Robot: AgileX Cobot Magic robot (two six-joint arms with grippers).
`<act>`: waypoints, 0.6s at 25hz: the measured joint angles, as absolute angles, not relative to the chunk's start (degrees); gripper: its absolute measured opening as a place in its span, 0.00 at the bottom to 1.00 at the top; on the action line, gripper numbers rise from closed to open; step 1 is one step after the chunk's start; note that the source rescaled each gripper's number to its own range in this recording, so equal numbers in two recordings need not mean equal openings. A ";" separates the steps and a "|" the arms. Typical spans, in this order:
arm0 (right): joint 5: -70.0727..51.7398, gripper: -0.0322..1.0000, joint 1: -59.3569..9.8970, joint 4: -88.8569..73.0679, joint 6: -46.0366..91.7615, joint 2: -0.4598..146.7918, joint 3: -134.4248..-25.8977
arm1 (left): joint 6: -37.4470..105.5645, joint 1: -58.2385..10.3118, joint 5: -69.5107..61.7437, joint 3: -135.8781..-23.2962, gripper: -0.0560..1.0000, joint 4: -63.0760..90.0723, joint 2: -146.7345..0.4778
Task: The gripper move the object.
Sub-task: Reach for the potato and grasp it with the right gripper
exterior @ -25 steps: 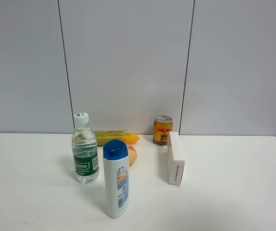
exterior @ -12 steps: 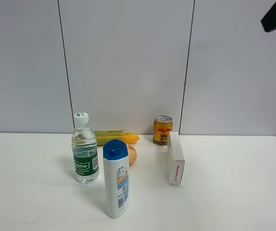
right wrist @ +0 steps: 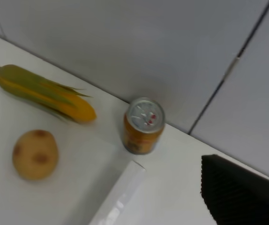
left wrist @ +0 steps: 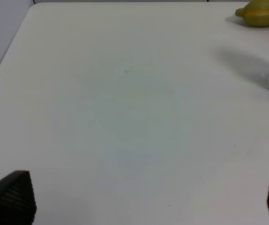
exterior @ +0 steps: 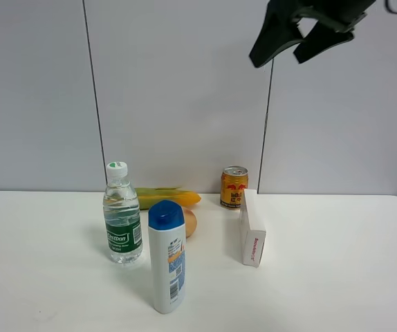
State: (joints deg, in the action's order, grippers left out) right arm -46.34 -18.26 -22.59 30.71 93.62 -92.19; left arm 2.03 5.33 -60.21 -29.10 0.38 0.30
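Note:
The object is a small tan-orange egg shape on the white table, partly hidden behind the shampoo bottle. The right wrist view shows it whole, lying apart from the corn and the can. My right gripper is a black claw high in the air at the top, above and to the right of the can, open and empty. One of its fingers shows in the right wrist view. My left gripper is open and empty over bare table; it does not show in the exterior view.
A water bottle and a blue-capped white shampoo bottle stand left of centre. A corn cob lies at the back, an orange drink can beside it. A white box stands on edge right of the object.
My right gripper has come into view from the upper right and moved left along the top. Nothing on the table has moved.

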 joint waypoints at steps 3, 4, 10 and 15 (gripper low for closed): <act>-45.97 1.00 -19.75 -22.45 29.78 98.99 -94.01 | 2.03 5.33 -60.21 -29.10 1.00 0.42 0.30; -45.84 1.00 -20.23 -22.31 29.64 100.76 -94.09 | 2.03 5.33 -60.21 -29.10 1.00 0.42 0.30; -43.60 1.00 -23.42 -19.10 29.58 109.18 -94.09 | 2.03 5.33 -60.21 -29.10 1.00 0.42 0.30; -39.41 1.00 -28.78 -13.04 29.58 113.38 -94.09 | 2.03 5.33 -60.21 -29.10 1.00 0.42 0.30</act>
